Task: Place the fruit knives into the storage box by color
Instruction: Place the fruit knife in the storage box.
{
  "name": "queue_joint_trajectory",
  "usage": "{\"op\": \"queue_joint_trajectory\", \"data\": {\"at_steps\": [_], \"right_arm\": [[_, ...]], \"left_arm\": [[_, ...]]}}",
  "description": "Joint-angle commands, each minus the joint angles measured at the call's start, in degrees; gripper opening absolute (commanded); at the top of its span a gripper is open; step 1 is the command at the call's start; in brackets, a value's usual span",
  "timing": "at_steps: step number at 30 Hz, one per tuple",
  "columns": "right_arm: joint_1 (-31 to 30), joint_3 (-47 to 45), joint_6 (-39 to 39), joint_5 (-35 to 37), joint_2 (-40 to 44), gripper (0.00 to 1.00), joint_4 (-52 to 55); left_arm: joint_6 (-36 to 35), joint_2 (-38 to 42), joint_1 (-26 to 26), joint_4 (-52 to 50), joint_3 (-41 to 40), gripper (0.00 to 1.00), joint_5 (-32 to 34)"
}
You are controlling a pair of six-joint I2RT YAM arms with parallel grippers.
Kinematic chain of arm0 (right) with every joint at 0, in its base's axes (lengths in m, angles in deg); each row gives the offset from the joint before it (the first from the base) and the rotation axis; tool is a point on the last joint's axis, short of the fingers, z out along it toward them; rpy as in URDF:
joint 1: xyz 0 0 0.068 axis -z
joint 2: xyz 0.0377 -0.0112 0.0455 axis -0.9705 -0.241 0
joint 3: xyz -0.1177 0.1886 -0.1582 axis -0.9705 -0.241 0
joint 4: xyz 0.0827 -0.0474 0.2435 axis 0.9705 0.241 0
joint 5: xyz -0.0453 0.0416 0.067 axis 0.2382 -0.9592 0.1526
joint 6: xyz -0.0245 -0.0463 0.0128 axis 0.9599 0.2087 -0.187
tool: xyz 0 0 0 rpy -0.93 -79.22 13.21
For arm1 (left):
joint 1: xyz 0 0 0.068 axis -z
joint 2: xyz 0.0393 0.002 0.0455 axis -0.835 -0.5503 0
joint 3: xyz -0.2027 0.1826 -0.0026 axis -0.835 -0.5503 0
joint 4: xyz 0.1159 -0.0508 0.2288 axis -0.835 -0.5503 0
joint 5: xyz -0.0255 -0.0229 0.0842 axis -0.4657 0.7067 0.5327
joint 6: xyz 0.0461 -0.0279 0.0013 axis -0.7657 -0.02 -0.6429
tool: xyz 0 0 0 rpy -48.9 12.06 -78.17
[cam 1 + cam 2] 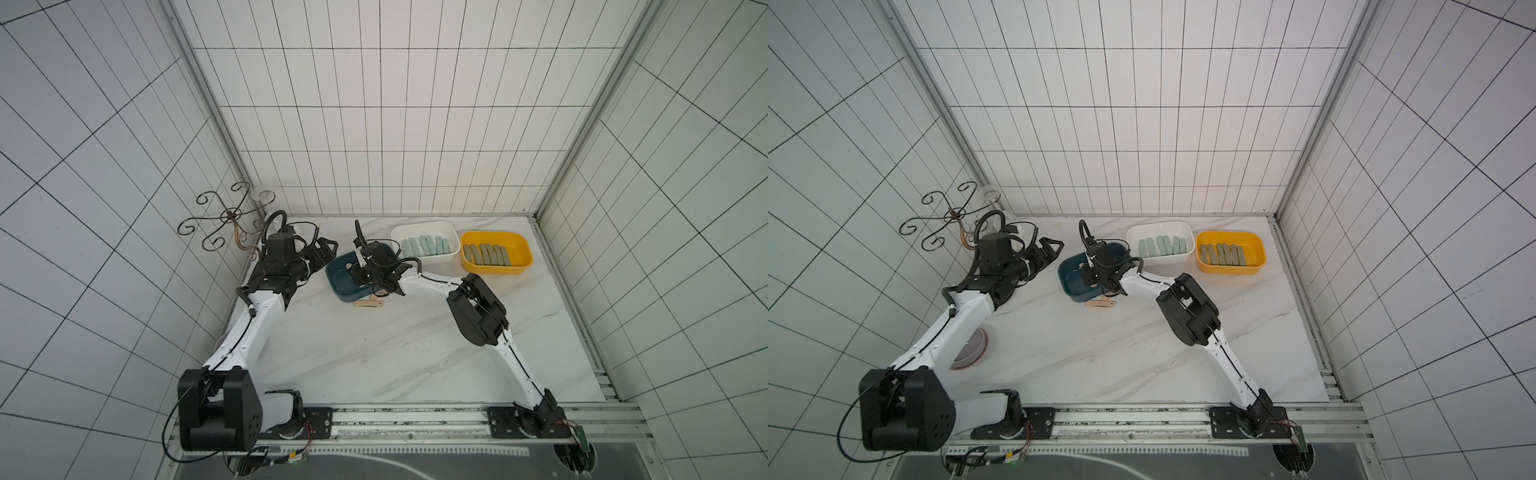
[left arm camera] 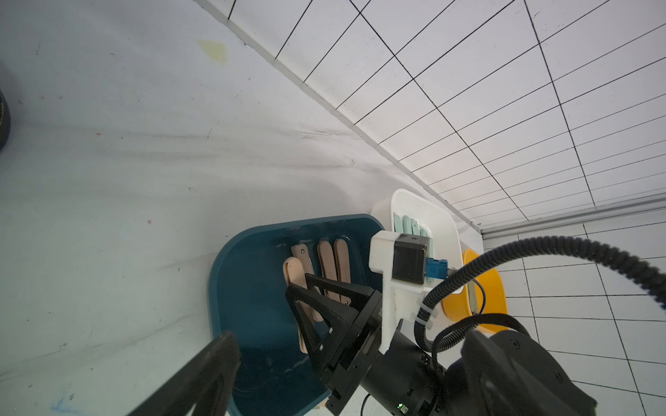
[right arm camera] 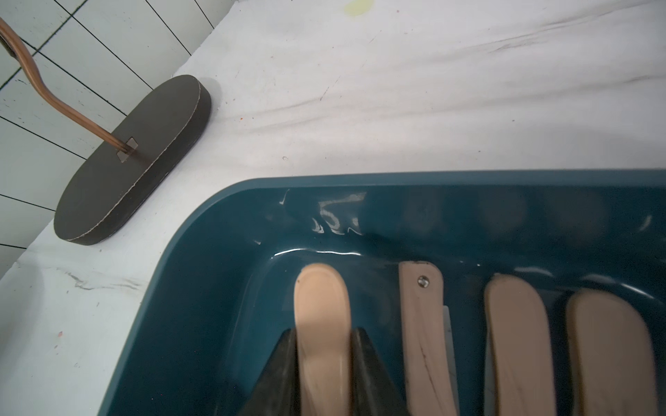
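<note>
My right gripper (image 3: 324, 331) is shut on a peach-pink fruit knife (image 3: 322, 295) lying inside the dark blue storage box (image 3: 396, 178). Three more pink knives (image 3: 515, 324) lie side by side next to it. Two pink knives rest on the table just in front of the blue box. The white box (image 1: 419, 226) holds several mint-green knives (image 1: 426, 246). The yellow box (image 1: 494, 235) holds several olive-grey knives (image 1: 486, 254). My left gripper (image 1: 326, 249) hovers open and empty just left of the blue box.
A scrolled wire stand (image 1: 226, 216) with a dark oval base (image 3: 133, 158) stands at the back left corner, with a glass (image 1: 264, 193) behind it. A pink-rimmed dish (image 1: 973, 347) lies under my left arm. Tiled walls close in the back and sides.
</note>
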Motion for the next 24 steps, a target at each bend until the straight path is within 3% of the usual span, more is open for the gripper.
{"op": "queue_joint_trajectory", "data": {"at_steps": [1,14,24], "right_arm": [[-0.4,8.1,1.3,-0.1,-2.1,0.28,0.1],[-0.2,8.8,2.0,0.8,-2.4,0.41,1.7],[-0.3,4.9,4.8,-4.3,9.5,0.45,3.4]], "left_arm": [[-0.5,-0.1,-0.4,0.8,1.4,0.97,-0.6],[-0.4,0.8,-0.3,0.3,1.6,0.97,-0.8],[0.8,2.7,0.0,-0.1,2.3,0.97,-2.6]]}}
